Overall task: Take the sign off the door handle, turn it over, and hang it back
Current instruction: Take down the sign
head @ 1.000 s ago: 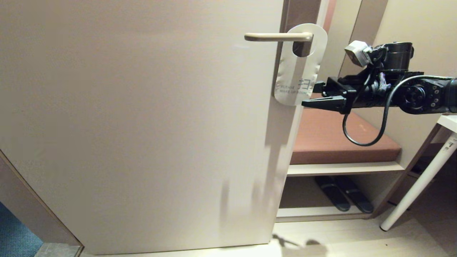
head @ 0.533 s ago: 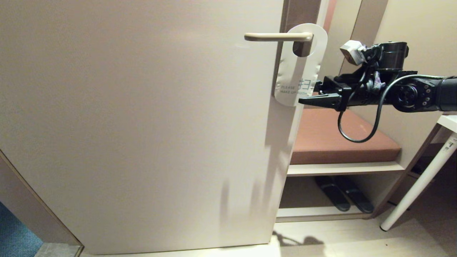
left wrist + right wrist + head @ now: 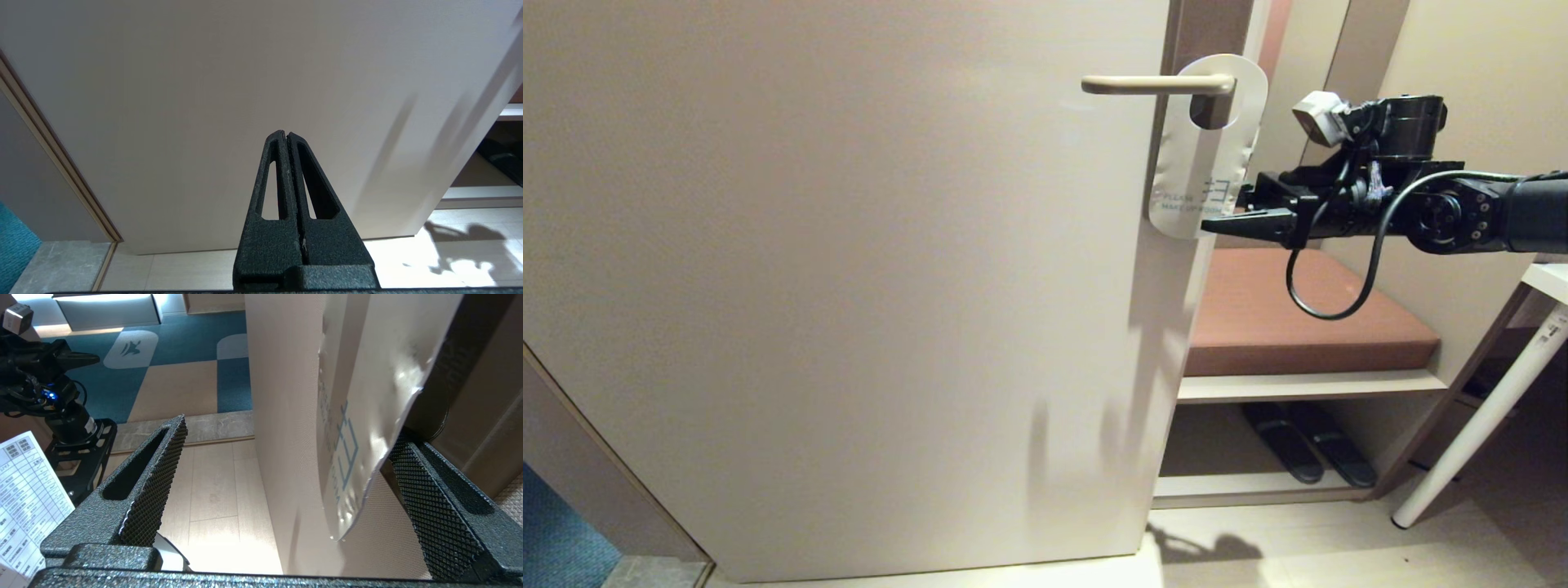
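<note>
The sign (image 3: 1205,155) hangs by its oval hole on the beige door handle (image 3: 1152,83), white face with blue text towards me. My right gripper (image 3: 1225,214) reaches in level from the right at the sign's lower end, open. In the right wrist view the sign (image 3: 367,396) hangs between the wide-apart fingers of that gripper (image 3: 288,433), its edge close by one finger pad (image 3: 412,486); I cannot tell whether they touch. My left gripper (image 3: 286,134) is shut on nothing, parked low in front of the door.
The pale door (image 3: 849,286) fills the left and middle. Right of it stands a bench with a brown cushion (image 3: 1298,310), dark slippers (image 3: 1307,453) beneath. A white table leg (image 3: 1478,425) slants at the far right, under my right arm.
My right gripper has moved left, so the sign's lower end now lies between its open fingers. The sign has shifted a little to the left. The left arm is still.
</note>
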